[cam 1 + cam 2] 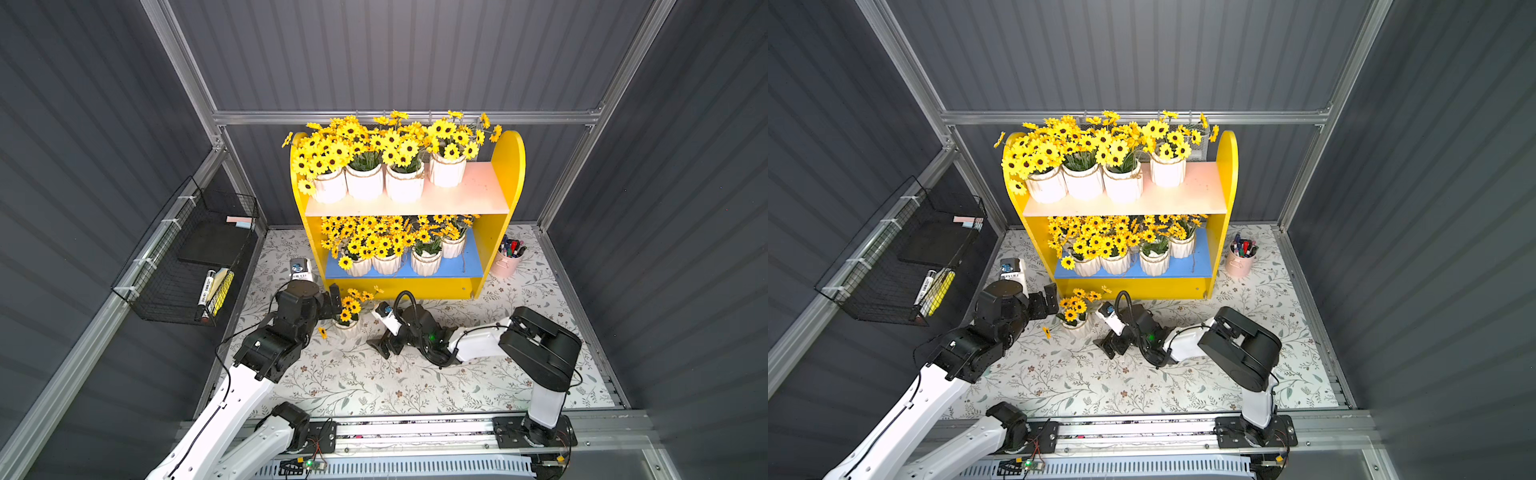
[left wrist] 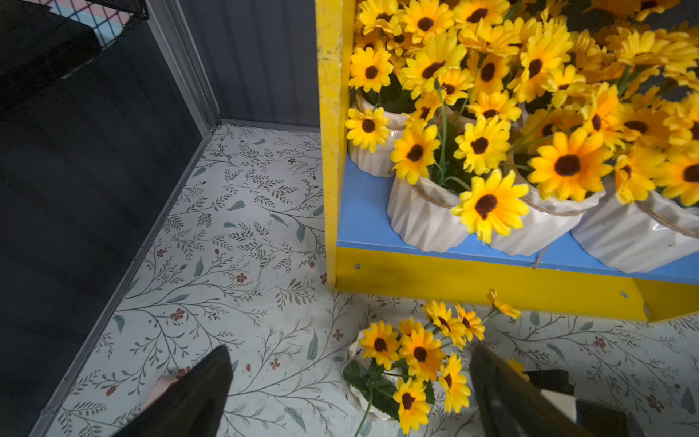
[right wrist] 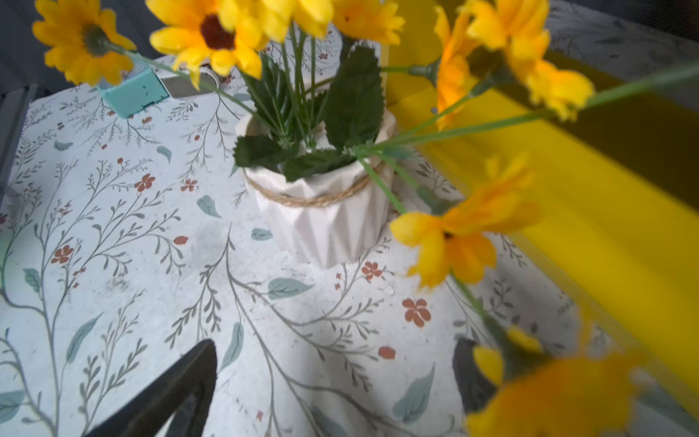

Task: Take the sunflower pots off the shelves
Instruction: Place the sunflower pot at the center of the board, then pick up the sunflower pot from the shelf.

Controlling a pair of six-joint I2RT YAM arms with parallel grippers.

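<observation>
**One pot down, the shelves yet to clear**

One sunflower pot (image 1: 347, 328) stands upright on the surface (image 1: 374, 386), between the two sets of fingers and, as far as the views show, gripped by neither. The right fingers (image 3: 177, 389) are spread wide, with the pot just ahead of them. The left fingers (image 2: 196, 389) are also apart, one to each side of its blooms. Beyond both, on the shelves (image 1: 509, 166), four pots line the pink board (image 1: 478, 191) and at least four crowd the blue board (image 1: 461, 266).

The step in hand looks like leaving this pot and going for the next. The fingers should draw back straight, clear of the trailing stems. They should then come in low on a ribbed body below the twine, taking an end pot so neighbouring blooms do not drag.
</observation>
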